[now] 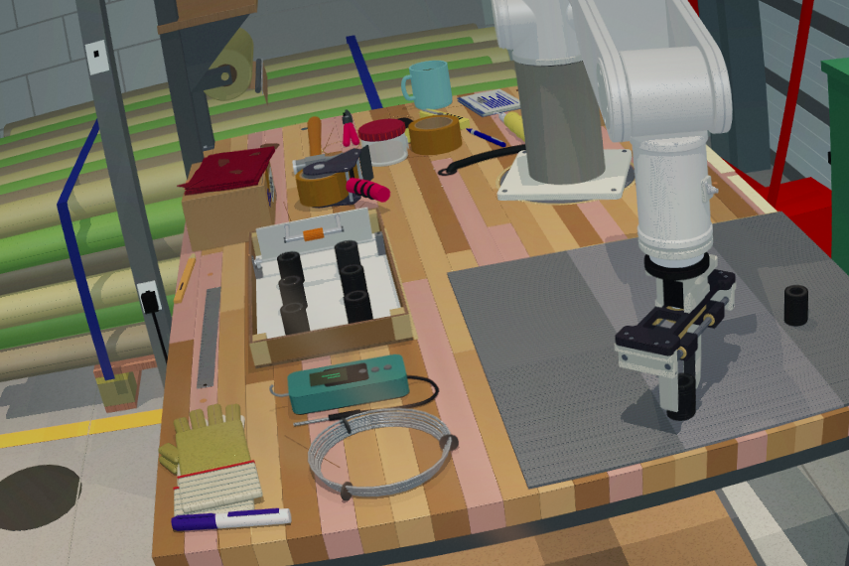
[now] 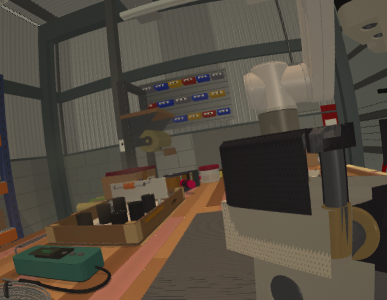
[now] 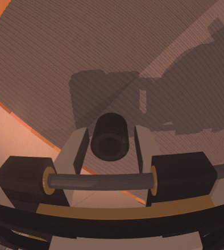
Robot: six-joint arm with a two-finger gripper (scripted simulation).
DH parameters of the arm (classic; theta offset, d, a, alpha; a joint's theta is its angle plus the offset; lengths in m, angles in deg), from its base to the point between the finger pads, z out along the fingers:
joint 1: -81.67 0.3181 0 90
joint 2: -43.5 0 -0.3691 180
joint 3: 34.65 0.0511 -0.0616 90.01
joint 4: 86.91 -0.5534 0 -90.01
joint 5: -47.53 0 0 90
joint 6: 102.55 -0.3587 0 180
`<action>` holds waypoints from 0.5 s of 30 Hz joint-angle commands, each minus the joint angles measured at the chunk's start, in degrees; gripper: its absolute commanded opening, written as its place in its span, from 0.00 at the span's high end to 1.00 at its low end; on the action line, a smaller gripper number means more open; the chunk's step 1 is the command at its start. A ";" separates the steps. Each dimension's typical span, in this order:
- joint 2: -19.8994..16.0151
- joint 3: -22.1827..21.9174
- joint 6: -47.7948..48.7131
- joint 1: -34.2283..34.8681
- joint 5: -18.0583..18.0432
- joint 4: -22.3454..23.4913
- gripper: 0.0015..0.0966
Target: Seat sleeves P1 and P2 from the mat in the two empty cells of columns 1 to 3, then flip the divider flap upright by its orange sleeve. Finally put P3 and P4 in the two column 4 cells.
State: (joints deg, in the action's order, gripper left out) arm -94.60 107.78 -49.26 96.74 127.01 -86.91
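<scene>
A black sleeve (image 1: pixel 684 398) (image 3: pixel 109 137) stands upright near the front edge of the grey mat (image 1: pixel 646 334), between the fingers of my open gripper (image 1: pixel 678 394) (image 3: pixel 109 143), which has come down around it. A second black sleeve (image 1: pixel 796 304) stands on the mat's right side. The tray (image 1: pixel 328 284) (image 2: pixel 120 215) on the left holds six black sleeves in two columns. Its divider flap (image 1: pixel 318 233) stands upright at the far end, with an orange sleeve (image 1: pixel 313 234) on it.
The robot base (image 1: pixel 562 177) stands behind the mat. A green meter (image 1: pixel 348 382) (image 2: pixel 58 260) and a wire coil (image 1: pixel 380 452) lie in front of the tray. Tape rolls, a jar and a mug sit at the back. The table's front edge is close below the gripper.
</scene>
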 commanded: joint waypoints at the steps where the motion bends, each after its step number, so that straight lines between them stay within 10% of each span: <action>1: 0.09 -0.08 0.00 0.00 0.00 0.00 0.50; 15: 0.07 -0.07 0.00 0.00 -0.01 0.00 0.57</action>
State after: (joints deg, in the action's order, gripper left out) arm -94.60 107.77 -49.26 96.74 127.00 -86.91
